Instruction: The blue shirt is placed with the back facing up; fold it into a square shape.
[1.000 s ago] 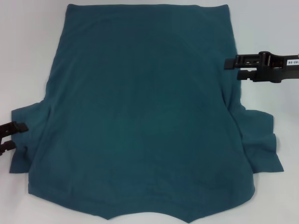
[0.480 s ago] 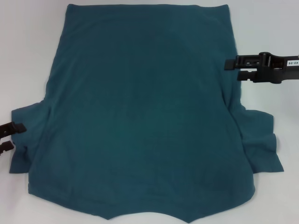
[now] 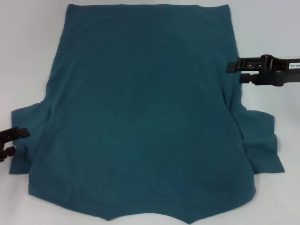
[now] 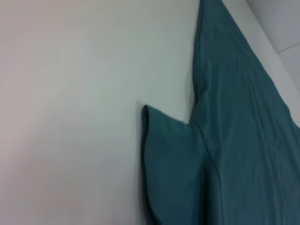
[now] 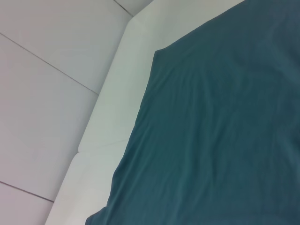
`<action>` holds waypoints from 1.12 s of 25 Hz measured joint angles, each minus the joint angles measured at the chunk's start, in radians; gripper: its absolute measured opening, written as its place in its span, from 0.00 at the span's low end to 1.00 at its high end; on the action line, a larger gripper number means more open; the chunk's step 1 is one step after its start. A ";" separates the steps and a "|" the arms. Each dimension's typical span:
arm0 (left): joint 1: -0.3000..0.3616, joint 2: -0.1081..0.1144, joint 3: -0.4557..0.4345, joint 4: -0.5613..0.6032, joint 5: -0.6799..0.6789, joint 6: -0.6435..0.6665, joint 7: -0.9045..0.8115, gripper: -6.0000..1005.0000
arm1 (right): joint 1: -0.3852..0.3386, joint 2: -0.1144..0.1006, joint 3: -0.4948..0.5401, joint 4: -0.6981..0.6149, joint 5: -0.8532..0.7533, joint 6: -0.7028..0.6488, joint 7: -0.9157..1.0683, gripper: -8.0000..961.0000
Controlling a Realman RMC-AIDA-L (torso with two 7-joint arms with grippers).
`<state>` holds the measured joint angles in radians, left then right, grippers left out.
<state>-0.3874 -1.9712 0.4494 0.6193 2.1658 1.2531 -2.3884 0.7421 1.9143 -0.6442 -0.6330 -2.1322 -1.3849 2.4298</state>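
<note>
A: The left gripper (image 3: 16, 142) is seen at the outer edge of the blue shirt (image 3: 140, 108), beside the left sleeve (image 3: 26, 140). Its two black fingers are parted, and the sleeve's edge lies right at the gap between them; whether cloth is actually pinched cannot be told.

B: And the right gripper (image 3: 235, 71)?

A: It is held at the right side seam, further from the robot than the right sleeve (image 3: 262, 140). Its fingers are also spread, one over the other, with their tips at the fabric's edge. No cloth is seen gripped there.

B: Where is the shirt laid?

A: It is spread flat on the white table (image 3: 28, 47), plain side up, with the hem at the far end and the neck end nearest the robot. Both short sleeves are stuck out sideways. In the left wrist view the left sleeve (image 4: 171, 164) is shown lying flat against the tabletop (image 4: 70, 117); in the right wrist view a hem corner (image 5: 161, 54) is seen close to the table's edge (image 5: 112, 93).
</note>
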 joint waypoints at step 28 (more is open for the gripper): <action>-0.043 0.012 0.039 0.007 0.082 -0.017 -0.053 0.37 | -0.027 -0.003 0.021 -0.001 0.000 -0.008 -0.002 0.82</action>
<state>-0.4307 -1.9589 0.4883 0.6258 2.2479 1.2365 -2.4412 0.7147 1.9112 -0.6227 -0.6336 -2.1323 -1.3925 2.4282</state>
